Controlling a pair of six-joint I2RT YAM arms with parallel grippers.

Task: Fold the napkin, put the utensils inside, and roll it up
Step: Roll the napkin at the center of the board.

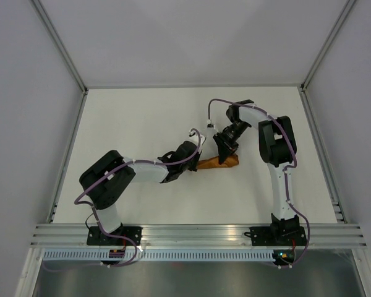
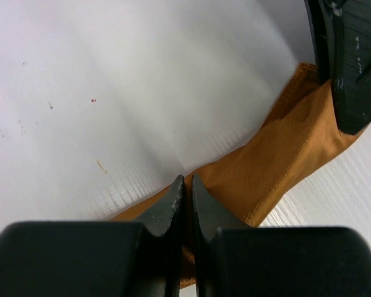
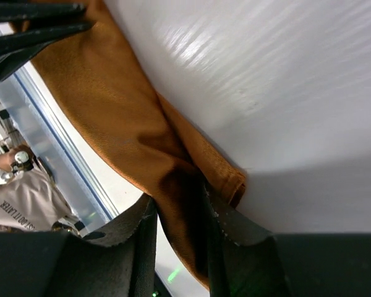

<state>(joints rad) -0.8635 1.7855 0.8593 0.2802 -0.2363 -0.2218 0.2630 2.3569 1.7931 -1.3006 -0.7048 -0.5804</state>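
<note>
Left claw (image 2: 185, 182): reaches in from the near-left base. Fingers drawn almost fully together, a hairline apart at the tips. Pinches the near end of the napkin (image 2: 278, 161), with cloth showing on both sides of the fingers and running in beneath them. Held low over the tabletop (image 2: 123, 93).

Napkin: rust-orange, plain weave, gathered into one long narrow strip. Lies on the tabletop a little right of centre in the top view, stretched left to right between the two claws. Widens toward the right end. Stitched hem (image 3: 216, 164) folded over there, resting on the white surface.

Right claw (image 3: 178, 207): comes down on the strip's right end from the elbowed right arm. Stands partly parted, bunched cloth filling the gap between both fingers (image 3: 238, 238). Does not yet grip the napkin. Seen from the left wrist view as a dark finger pressed on the far end of the strip.

Beyond: white ribbed tabletop as far as the back edge, then pale walls and two slanting metal posts (image 1: 59, 43) at the far corners.
</note>
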